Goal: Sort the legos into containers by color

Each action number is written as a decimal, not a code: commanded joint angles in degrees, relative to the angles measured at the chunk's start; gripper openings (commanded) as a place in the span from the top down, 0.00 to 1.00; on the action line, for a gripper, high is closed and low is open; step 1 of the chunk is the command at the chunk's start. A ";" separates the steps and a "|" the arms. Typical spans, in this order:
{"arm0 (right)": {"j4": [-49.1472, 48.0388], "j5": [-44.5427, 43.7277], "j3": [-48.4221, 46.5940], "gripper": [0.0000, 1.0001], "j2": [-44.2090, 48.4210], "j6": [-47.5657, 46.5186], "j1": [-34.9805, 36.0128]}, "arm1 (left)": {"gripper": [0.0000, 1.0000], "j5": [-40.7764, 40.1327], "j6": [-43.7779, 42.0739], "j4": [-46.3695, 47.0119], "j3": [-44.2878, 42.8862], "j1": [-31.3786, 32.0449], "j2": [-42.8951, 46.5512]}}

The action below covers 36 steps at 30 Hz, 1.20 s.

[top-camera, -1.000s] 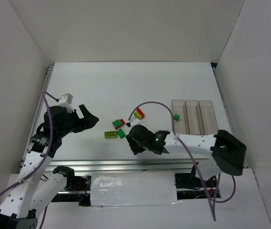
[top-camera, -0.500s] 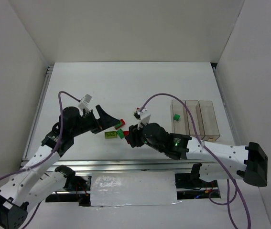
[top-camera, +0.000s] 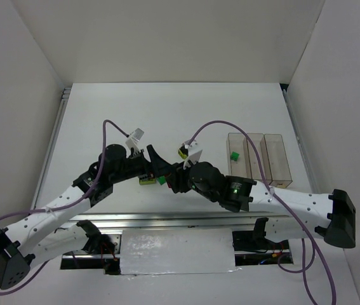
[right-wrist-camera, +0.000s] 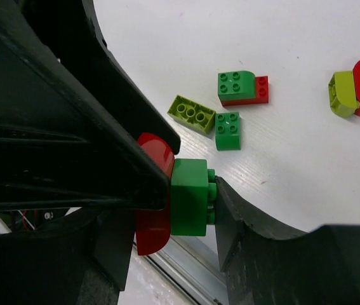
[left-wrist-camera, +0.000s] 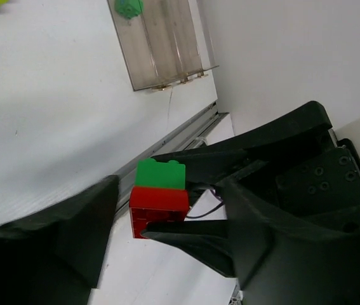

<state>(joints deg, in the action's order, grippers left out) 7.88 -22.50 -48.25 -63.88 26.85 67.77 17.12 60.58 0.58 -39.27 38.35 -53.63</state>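
My right gripper point(right-wrist-camera: 192, 197) is shut on a stack of a red curved lego point(right-wrist-camera: 154, 190) and a green lego point(right-wrist-camera: 189, 197), held above the table's front. My left gripper point(left-wrist-camera: 167, 216) is open, its fingers on either side of that stack point(left-wrist-camera: 159, 194). In the top view the two grippers meet, left point(top-camera: 157, 162) and right point(top-camera: 173, 176). A yellow-green lego point(right-wrist-camera: 191, 114), a green lego point(right-wrist-camera: 228, 130), a green-on-red pair point(right-wrist-camera: 243, 88) and a yellow-green and red pair point(right-wrist-camera: 354, 92) lie on the table. The three clear containers point(top-camera: 256, 159) stand at the right; a green lego point(top-camera: 233, 155) lies in the left one.
White walls close in the table on three sides. A metal rail point(top-camera: 167, 219) runs along the front edge. Purple cables point(top-camera: 211, 127) loop over both arms. The containers also show in the left wrist view point(left-wrist-camera: 160, 44).
My left arm has swung right and its open gripper now stands around the stack in my right gripper. The right gripper has barely moved in the last half second.
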 commanded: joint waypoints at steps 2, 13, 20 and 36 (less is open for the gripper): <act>-1.46 -3.08 -1.50 0.99 1.38 2.24 0.26 | 0.30 -1.39 -0.72 2.76 -1.69 1.64 -1.13; 0.82 -4.57 -2.99 0.89 -0.98 5.05 0.00 | 1.00 -1.13 -3.09 2.23 -3.71 2.61 -2.89; -4.88 11.22 2.88 0.00 3.30 5.76 -6.13 | 1.00 -3.85 -7.39 0.57 -3.89 2.52 -0.17; -16.14 62.93 14.76 0.01 24.51 2.86 -25.14 | 1.00 16.80 -19.36 13.21 0.15 2.70 5.11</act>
<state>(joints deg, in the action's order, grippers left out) -4.89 32.45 -33.21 -38.76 30.48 42.87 27.42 43.20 6.15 -39.81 40.82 -50.02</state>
